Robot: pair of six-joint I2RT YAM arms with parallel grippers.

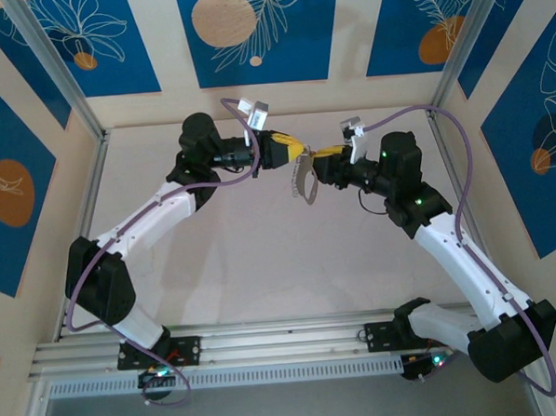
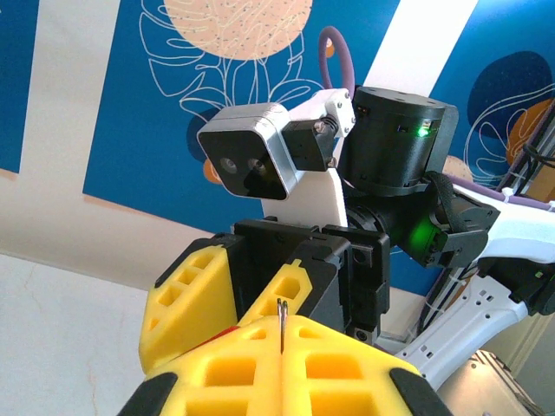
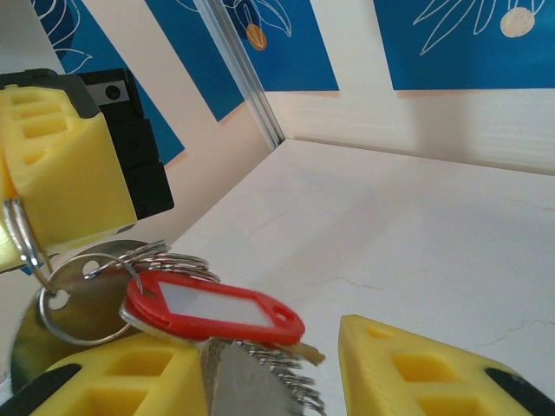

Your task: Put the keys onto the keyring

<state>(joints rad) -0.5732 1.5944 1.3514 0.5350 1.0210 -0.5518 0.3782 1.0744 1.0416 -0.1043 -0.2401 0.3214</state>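
My two grippers meet in mid-air over the back of the table. The left gripper (image 1: 292,151) (image 2: 281,334) is shut on a thin silver wire of the keyring (image 1: 304,183) (image 3: 247,390), a grey loop that hangs below both grippers with a fringe of small rings. In the right wrist view the keys' red tag (image 3: 208,308) lies across my right gripper's left finger (image 3: 113,381), with a small metal tip (image 3: 308,353) poking out under it. The right gripper (image 1: 324,152) (image 3: 269,342) stands open, a wide gap beside its other finger (image 3: 434,373).
The pale tabletop (image 1: 262,255) lies below, fenced by aluminium posts (image 1: 56,66) and blue patterned wall panels (image 1: 250,32). The right arm's wrist camera (image 2: 247,156) and black motor housing (image 2: 399,147) sit close in front of the left gripper.
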